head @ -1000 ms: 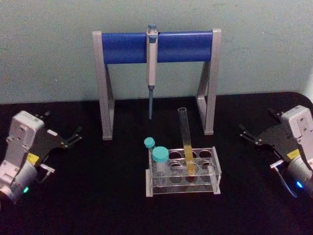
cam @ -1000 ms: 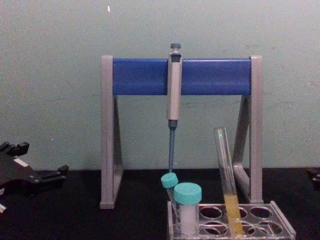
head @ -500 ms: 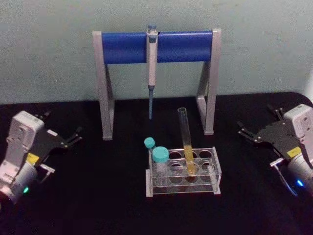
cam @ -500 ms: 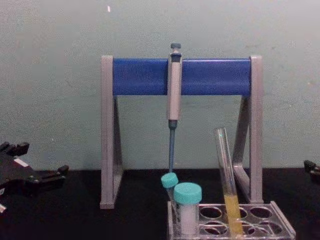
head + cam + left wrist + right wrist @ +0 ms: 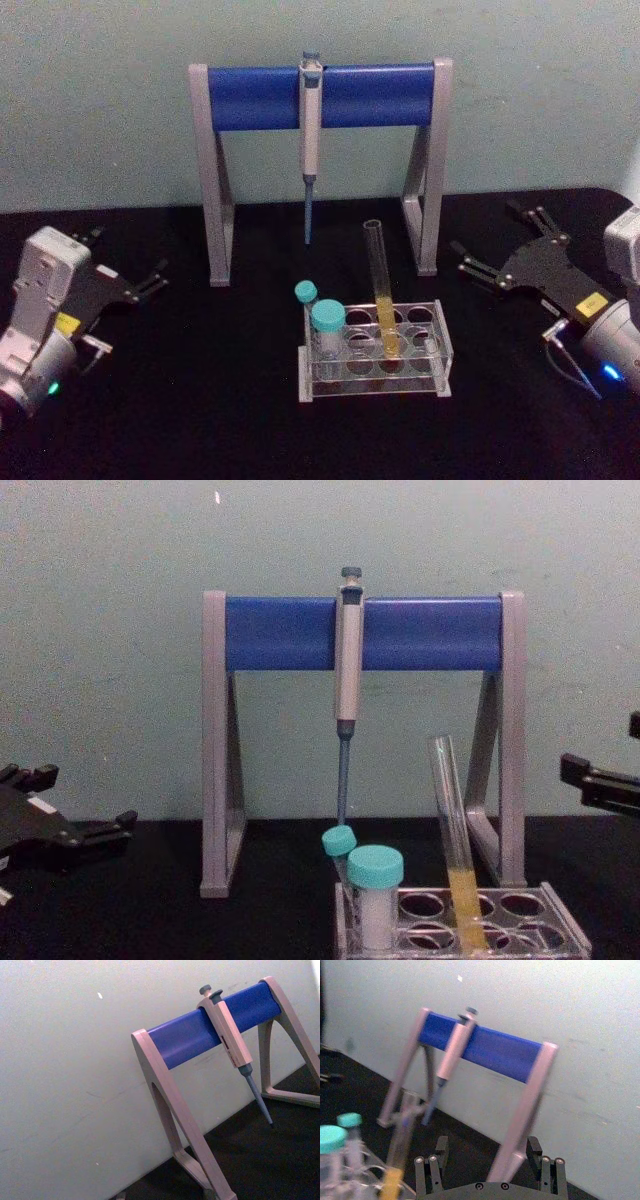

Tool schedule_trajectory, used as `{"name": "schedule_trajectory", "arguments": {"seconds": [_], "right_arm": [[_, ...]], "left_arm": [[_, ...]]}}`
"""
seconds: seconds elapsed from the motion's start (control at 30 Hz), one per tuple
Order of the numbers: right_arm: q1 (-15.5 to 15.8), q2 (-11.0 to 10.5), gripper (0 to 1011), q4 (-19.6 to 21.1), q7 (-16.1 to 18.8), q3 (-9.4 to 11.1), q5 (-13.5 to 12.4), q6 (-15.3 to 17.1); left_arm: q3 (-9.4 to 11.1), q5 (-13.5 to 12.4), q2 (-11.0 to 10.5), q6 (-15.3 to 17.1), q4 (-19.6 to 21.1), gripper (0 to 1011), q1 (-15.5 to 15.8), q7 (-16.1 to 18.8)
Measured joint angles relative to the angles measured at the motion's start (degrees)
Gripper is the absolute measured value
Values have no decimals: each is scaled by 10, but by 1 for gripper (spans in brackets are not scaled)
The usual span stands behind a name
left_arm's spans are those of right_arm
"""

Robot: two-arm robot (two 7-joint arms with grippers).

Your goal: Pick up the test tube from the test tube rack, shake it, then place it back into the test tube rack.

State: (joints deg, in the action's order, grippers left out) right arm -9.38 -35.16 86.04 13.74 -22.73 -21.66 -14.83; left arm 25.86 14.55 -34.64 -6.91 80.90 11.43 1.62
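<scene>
Moved: right gripper (image 5: 490,238) has swung in from the table's right edge toward the middle; the left gripper (image 5: 125,258), tube and rack have not shifted.
Head view: test tube (image 5: 381,285) stands in a hole of the clear rack (image 5: 443,352), its top leaning a little left, with yellow liquid in the lower part. Right gripper is well apart from it, fingers spread and empty. Left gripper is parked far left, fingers also apart, holding nothing.
Left wrist view: grey-and-blue stand (image 5: 200,1035) with the pipette (image 5: 227,1040) hanging on it, against the wall.
Right wrist view: the spread fingers look toward the stand, with the tube off to one side of the gap, not yet lined up.
Chest view: two teal-capped tubes (image 5: 375,865) sit in the rack's left end, just beside the tube's path; right gripper enters at the right edge, above rack height.
Step in hand: reaching for the tube.
Doing it well: turn to centre the tube between the fingers, match its lean, grip the bare glass above the liquid, close gently, then lift straight along its axis.
</scene>
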Motion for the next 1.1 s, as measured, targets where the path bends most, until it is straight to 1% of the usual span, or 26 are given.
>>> {"name": "schedule_trajectory", "arguments": {"seconds": [0.03, 0.13, 0.17, 0.23, 0.27, 0.37, 0.4, 0.43, 0.47, 0.57, 0.67, 0.77, 0.8, 0.87, 0.9, 1.0, 1.1], "right_arm": [[1, -1, 1000, 4, 15, 0, -8, -1], [1, -1, 1000, 10, 36, 0, -20, -1], [1, 0, 1000, 13, 50, 0, -28, -1], [0, 1, 1000, 15, 64, -2, -34, 0], [-2, 3, 1000, 16, 78, -4, -40, 1], [-6, 5, 1000, 16, 99, -8, -47, 5], [-9, 7, 1000, 14, 113, -12, -52, 9], [-11, 8, 1000, 13, 118, -13, -54, 11], [-15, 12, 1000, 9, 132, -16, -59, 17], [-23, 19, 1000, 3, 149, -21, -67, 34], [-31, 26, 1000, -3, 158, -23, -73, 52], [-44, 38, 1000, -14, 170, -22, -90, 86], [-47, 40, 1000, -16, 171, -21, -92, 93], [-56, 45, 1000, -21, 174, -21, -95, 112], [-56, 45, 1000, -21, 174, -21, -95, 112], [-69, 53, 1000, -27, 178, -22, -97, 138], [-78, 57, 1000, -30, 178, -24, -96, 152]], "left_arm": [[0, 0, 0, 0, 0, 1001, 0, 0], [0, 0, 0, 0, 0, 1001, 0, 0], [0, 0, 0, 0, 0, 1001, 0, 0], [0, 0, 0, 0, 0, 1001, 0, 0], [0, 0, 0, 0, 0, 1001, 0, 0], [0, 0, 0, 0, 0, 1001, 0, 0], [0, 0, 0, 0, 0, 1001, 0, 0], [0, 0, 0, 0, 0, 1001, 0, 0], [0, 0, 0, 0, 0, 1001, 0, 0], [0, 0, 0, 0, 0, 1001, 0, 0], [0, 0, 0, 0, 0, 1001, 0, 0], [0, 0, 0, 0, 0, 1001, 0, 0], [0, 0, 0, 0, 0, 1001, 0, 0], [0, 0, 0, 0, 0, 1001, 0, 0], [0, 0, 0, 0, 0, 1001, 0, 0], [0, 0, 0, 0, 0, 1001, 0, 0], [0, 0, 0, 0, 0, 1001, 0, 0]]}}
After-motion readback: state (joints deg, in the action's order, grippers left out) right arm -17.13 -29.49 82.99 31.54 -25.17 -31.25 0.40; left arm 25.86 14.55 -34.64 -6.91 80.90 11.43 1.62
